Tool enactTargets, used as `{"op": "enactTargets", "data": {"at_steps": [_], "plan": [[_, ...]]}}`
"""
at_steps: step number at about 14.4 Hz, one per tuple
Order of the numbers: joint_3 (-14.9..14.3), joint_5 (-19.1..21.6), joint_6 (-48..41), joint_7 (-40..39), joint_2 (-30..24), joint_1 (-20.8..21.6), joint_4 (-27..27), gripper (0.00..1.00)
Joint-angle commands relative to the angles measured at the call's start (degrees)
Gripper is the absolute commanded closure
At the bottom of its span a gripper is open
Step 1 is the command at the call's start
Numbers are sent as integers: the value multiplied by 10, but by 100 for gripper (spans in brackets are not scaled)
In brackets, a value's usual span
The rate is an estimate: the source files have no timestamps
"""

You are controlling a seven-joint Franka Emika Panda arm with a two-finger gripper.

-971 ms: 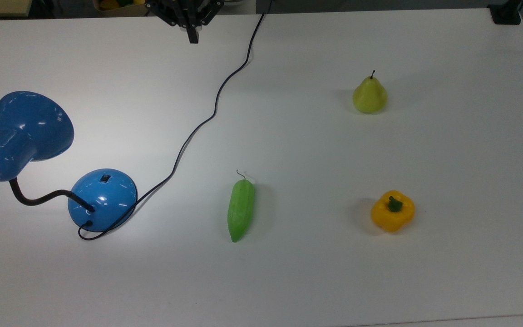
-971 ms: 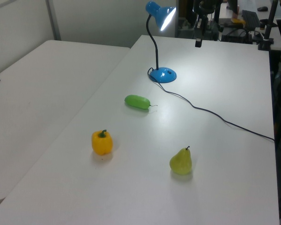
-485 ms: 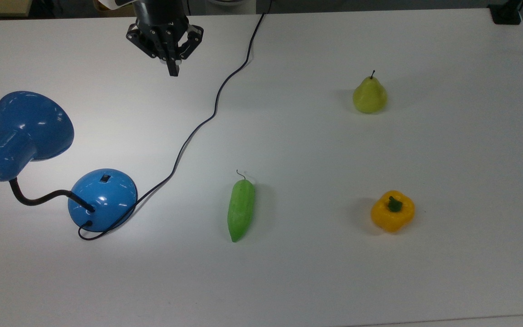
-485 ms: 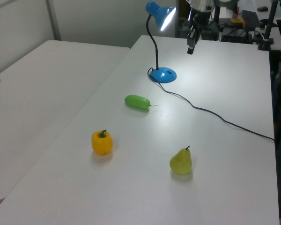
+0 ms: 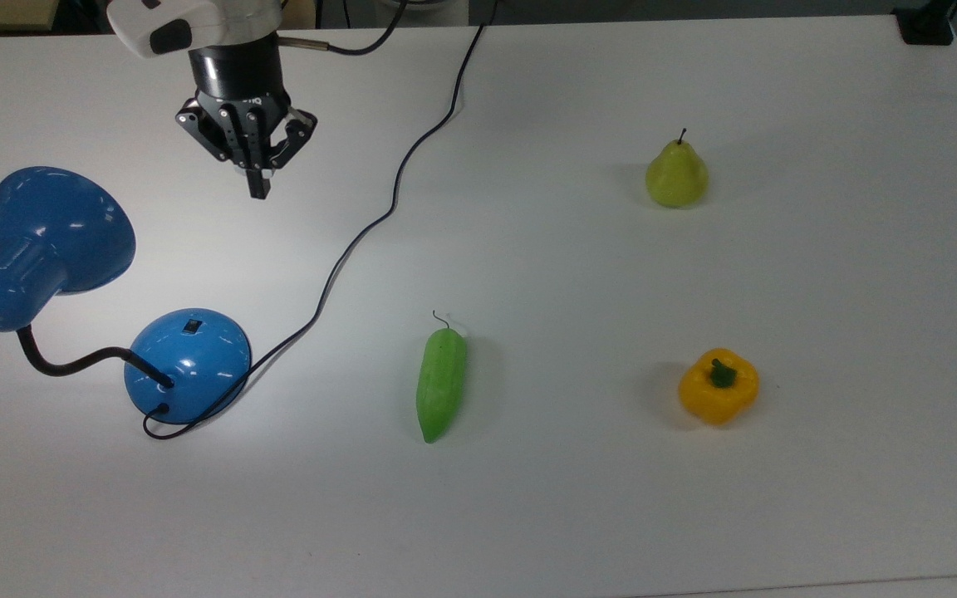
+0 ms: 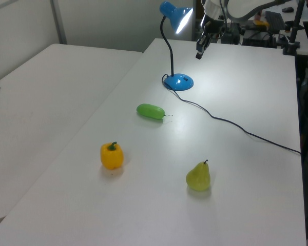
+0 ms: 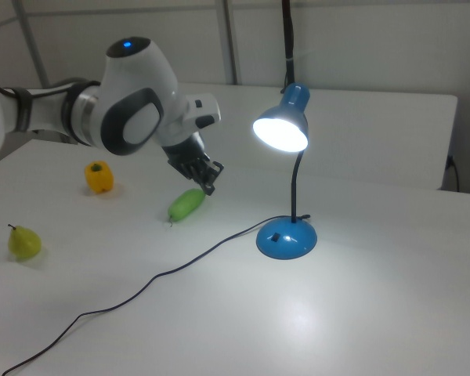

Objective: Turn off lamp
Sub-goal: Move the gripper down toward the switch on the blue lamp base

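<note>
The blue lamp stands at the top view's left, its bell shade (image 5: 55,224) bent over on a black gooseneck above the domed base (image 5: 188,370). A small black switch (image 5: 190,326) sits on the base's top. In the right view the shade (image 7: 284,125) glows, lit, over the base (image 7: 287,237). My gripper (image 5: 257,189) hangs in the air above the table, beyond the base and beside the shade, fingers pressed together and holding nothing. It shows near the lit shade in the left view as well, gripper (image 6: 198,54) and base (image 6: 178,82) apart.
The lamp's black cord (image 5: 362,237) snakes from the base to the table's far edge. A green cucumber (image 5: 440,384), a yellow pepper (image 5: 718,387) and a pear (image 5: 676,174) lie spread over the white table (image 5: 528,515).
My gripper came in from the top view's upper edge, moving down and left toward the lamp base. The lamp and the vegetables have not moved.
</note>
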Motion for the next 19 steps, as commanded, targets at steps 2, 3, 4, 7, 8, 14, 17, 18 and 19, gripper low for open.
{"op": "enactTargets", "data": {"at_steps": [2, 3, 4, 7, 8, 14, 17, 18, 19], "plan": [[-9, -6, 115, -4, 56, -18, -4, 100], [-9, -6, 141, -4, 69, -26, -3, 100], [-9, -6, 168, -4, 81, -29, -4, 100], [-9, -6, 228, -5, 113, -40, -3, 100], [-9, -6, 244, -5, 122, -43, -3, 100], [-9, -13, 311, -11, 166, -51, -2, 100], [-9, -27, 328, -12, 181, -51, -2, 100], [-9, -36, 328, -12, 187, -51, 0, 100], [-9, -43, 329, -12, 192, -51, 1, 100]]}}
